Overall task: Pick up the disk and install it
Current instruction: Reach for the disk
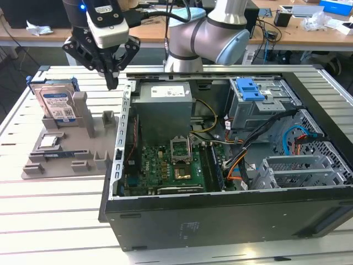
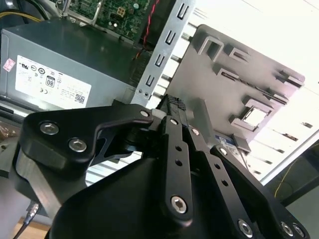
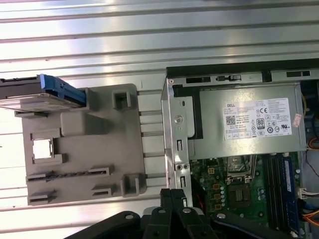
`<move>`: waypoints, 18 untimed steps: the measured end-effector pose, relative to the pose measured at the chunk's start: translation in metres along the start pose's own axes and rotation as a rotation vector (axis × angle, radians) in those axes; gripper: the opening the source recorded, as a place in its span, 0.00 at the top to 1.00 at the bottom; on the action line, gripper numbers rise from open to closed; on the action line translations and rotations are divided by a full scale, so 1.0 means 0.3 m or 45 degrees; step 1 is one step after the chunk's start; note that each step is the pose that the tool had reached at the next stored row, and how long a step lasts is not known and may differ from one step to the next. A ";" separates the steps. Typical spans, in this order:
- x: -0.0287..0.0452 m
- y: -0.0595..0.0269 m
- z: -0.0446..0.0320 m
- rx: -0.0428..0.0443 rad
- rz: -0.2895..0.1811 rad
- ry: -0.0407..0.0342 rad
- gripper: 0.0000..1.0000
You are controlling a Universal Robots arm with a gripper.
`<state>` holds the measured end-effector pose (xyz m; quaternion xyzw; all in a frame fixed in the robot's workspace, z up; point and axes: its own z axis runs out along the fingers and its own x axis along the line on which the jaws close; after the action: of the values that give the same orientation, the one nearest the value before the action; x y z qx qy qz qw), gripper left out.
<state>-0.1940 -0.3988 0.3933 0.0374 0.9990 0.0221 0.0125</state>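
Note:
The disk (image 1: 55,104), a silver drive with a white-and-blue label in a blue bracket, stands upright at the back of a grey fixture (image 1: 83,152) on the exterior view's left. In the first wrist view the disk (image 3: 42,92) appears edge-on at the fixture's (image 3: 99,149) corner. My gripper (image 1: 112,83) hangs above the table between the disk and the open computer case (image 1: 220,207), a little to the disk's right in the exterior view and clear of it. Its black fingers (image 2: 172,104) are pressed together with nothing held, as the fingertips (image 3: 172,195) in the first wrist view also show.
A small square silver chip (image 1: 48,141) lies in a fixture pocket. Inside the case are a grey power supply (image 1: 164,102), a motherboard (image 1: 165,168), cables, and a grey drive cage with a blue latch (image 1: 251,88). The arm's base (image 1: 204,38) stands behind the case.

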 end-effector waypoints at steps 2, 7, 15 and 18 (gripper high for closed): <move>0.014 -0.001 0.000 0.000 0.000 0.0000 0.89; 0.057 -0.004 -0.002 0.000 0.000 0.0000 0.89; 0.112 -0.008 -0.003 0.000 0.000 0.0000 0.89; 0.131 -0.010 -0.003 0.000 0.000 0.0000 0.89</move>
<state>-0.2336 -0.3988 0.3933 0.0374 0.9990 0.0221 0.0125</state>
